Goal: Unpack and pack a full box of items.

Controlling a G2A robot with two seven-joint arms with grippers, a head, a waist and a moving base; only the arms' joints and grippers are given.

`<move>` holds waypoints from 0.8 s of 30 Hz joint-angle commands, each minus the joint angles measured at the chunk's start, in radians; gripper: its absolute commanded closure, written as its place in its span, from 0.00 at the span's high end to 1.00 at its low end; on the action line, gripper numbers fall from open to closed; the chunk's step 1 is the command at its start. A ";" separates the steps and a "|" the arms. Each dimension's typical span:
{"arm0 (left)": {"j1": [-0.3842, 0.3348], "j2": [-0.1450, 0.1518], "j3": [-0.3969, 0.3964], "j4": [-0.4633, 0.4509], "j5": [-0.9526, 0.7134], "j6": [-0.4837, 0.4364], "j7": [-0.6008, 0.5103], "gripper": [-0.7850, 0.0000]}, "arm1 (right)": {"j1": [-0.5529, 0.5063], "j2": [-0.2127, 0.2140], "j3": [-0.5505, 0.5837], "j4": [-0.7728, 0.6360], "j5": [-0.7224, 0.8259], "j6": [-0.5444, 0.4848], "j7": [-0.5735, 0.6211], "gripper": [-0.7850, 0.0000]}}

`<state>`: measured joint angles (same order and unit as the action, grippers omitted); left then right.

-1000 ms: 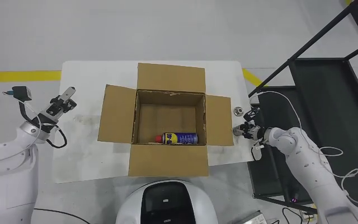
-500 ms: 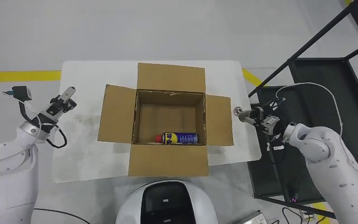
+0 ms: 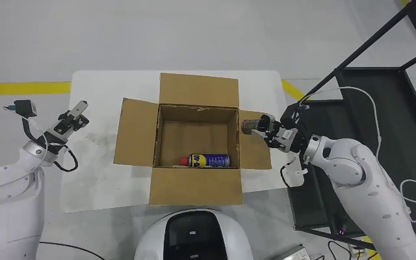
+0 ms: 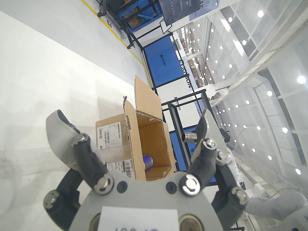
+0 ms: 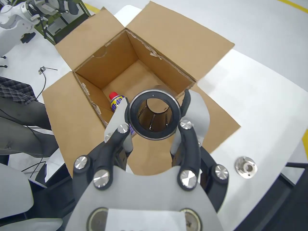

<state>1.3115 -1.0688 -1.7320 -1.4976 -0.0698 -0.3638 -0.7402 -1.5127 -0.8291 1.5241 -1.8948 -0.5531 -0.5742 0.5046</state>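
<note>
An open cardboard box (image 3: pixel 198 138) stands in the middle of the white table (image 3: pixel 97 182), all flaps folded out. A blue and yellow spray can (image 3: pixel 208 160) lies on its floor by the near wall, red cap showing (image 5: pixel 114 95). My right gripper (image 3: pixel 261 125) hovers over the box's right flap, shut on a hollow metal cylinder (image 5: pixel 155 114) with a dark rim; the cylinder (image 3: pixel 250 123) points toward the box opening. My left gripper (image 3: pixel 77 116) is open and empty above the table's left part, well away from the box (image 4: pixel 149 143).
A small metal flange (image 5: pixel 246 167) lies on the table near its right edge, beside the right flap. A black metal rack (image 3: pixel 370 110) stands close to the table's right side. Bare tabletop lies left of the box.
The right arm has risen from the table's right edge and carried the metal cylinder leftward to above the box's right flap. The left arm has stayed still.
</note>
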 commanded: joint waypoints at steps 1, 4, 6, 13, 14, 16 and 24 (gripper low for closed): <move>0.000 0.000 0.000 0.000 0.000 0.000 0.000 1.00 | 0.016 -0.004 -0.030 -0.001 -0.001 -0.001 -0.010 0.00; 0.000 0.000 0.000 0.000 0.000 0.000 0.000 1.00 | 0.016 -0.004 -0.030 -0.001 -0.001 -0.001 -0.010 0.00; 0.000 0.000 0.000 0.000 0.000 0.000 0.000 1.00 | 0.016 -0.004 -0.030 -0.001 -0.001 -0.001 -0.010 0.00; 0.000 0.000 0.000 0.000 0.000 0.000 0.000 1.00 | 0.016 -0.004 -0.030 -0.001 -0.001 -0.001 -0.010 0.00; 0.000 0.000 0.000 0.000 0.000 0.000 0.000 1.00 | 0.016 -0.004 -0.030 -0.001 -0.001 -0.001 -0.010 0.00; 0.000 0.000 0.000 0.000 0.000 0.000 0.000 1.00 | 0.016 -0.004 -0.030 -0.001 -0.001 -0.001 -0.010 0.00; 0.000 0.000 0.000 0.000 0.000 0.000 0.000 1.00 | 0.133 -0.021 -0.159 -0.003 -0.030 -0.011 0.005 0.00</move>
<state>1.3115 -1.0688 -1.7320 -1.4976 -0.0698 -0.3638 -0.7402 -1.4227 -0.8457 1.4056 -1.9058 -0.5772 -0.5794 0.5024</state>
